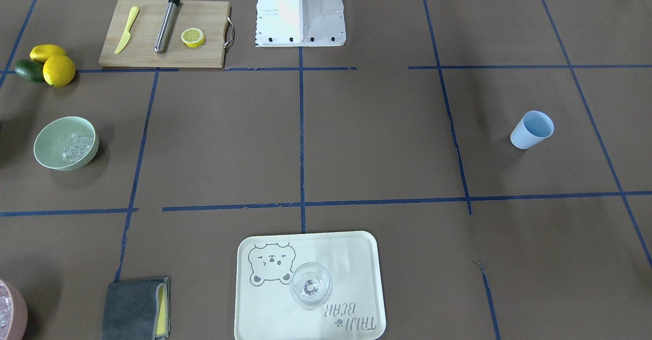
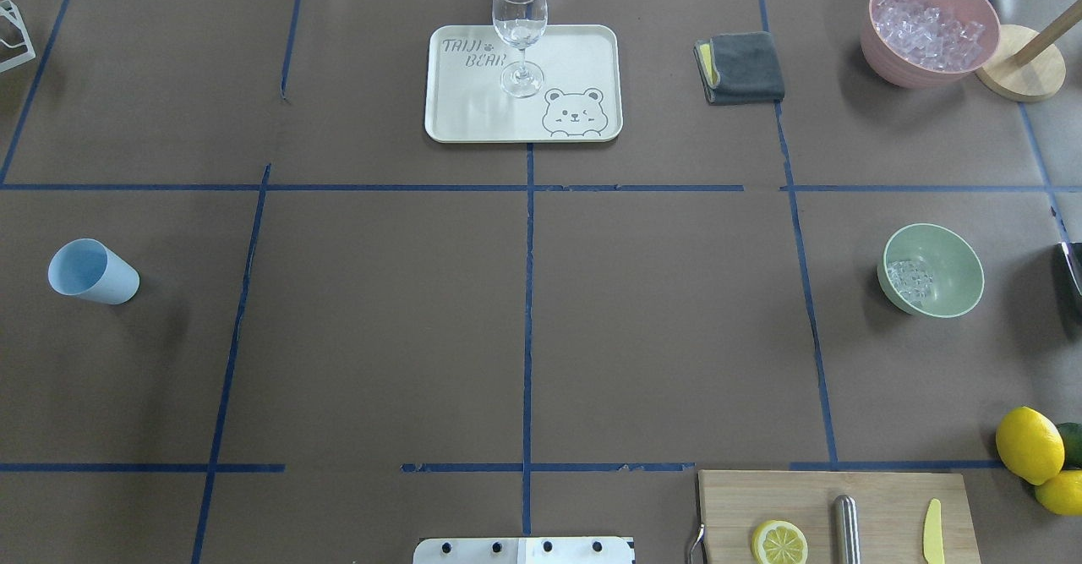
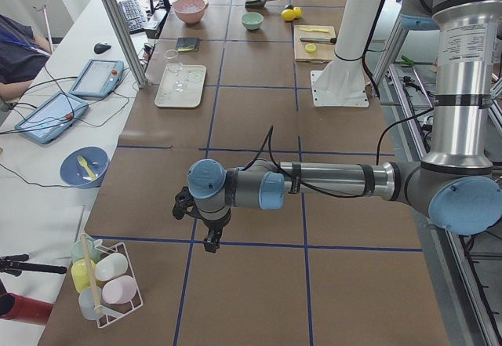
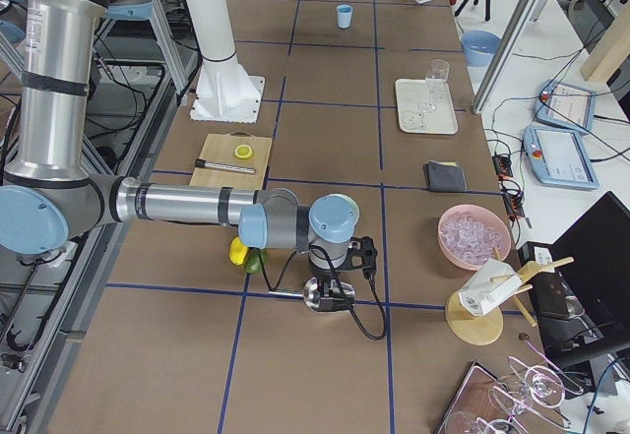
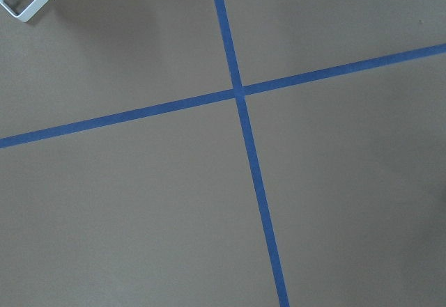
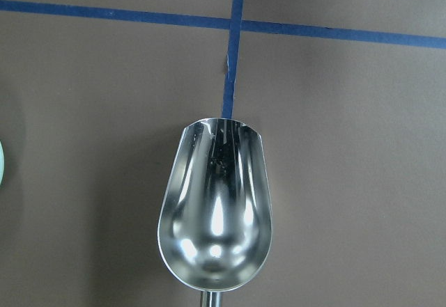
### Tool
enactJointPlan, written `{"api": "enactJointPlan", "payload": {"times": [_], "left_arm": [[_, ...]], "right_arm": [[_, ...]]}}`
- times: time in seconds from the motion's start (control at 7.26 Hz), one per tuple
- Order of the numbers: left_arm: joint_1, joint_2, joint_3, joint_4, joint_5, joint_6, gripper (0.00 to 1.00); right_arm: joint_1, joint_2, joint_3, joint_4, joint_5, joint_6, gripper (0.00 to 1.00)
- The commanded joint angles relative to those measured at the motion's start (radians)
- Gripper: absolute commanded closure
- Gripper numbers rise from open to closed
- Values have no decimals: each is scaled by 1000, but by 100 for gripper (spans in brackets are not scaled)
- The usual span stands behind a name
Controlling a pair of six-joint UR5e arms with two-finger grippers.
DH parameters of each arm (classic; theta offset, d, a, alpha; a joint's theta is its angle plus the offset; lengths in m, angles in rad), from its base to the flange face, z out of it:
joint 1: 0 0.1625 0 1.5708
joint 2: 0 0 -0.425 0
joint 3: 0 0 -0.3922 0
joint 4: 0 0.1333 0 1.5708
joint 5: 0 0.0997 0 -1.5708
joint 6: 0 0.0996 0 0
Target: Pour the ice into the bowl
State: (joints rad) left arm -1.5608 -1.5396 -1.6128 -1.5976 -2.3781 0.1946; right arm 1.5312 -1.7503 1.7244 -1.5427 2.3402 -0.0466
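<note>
The pale mint-green bowl stands on the table's right side and also shows in the front view. Small clear ice cubes lie in its bottom. An empty shiny metal scoop fills the right wrist view, its handle running off the bottom edge, and a sliver of the bowl's rim shows at the left edge. My right gripper hangs low over the table at the scoop; I cannot tell its state. My left gripper points down over bare table; I cannot tell whether it is open or closed.
A pink container of ice-like pieces and a wooden stand are at the far right. A light blue cup is at the left. A tray holds a wine glass. Cutting board, lemons, grey cloth.
</note>
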Motion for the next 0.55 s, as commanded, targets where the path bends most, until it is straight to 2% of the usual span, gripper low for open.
{"api": "enactJointPlan", "payload": {"times": [0.0,0.41], "left_arm": [[1,-2,1,-21,0,0,0],[2,-1,2,-21,0,0,0]], "right_arm": [[0,-2,0,1,-4,1,0],[0,-5,-9,-4,-5,-1,0]]}}
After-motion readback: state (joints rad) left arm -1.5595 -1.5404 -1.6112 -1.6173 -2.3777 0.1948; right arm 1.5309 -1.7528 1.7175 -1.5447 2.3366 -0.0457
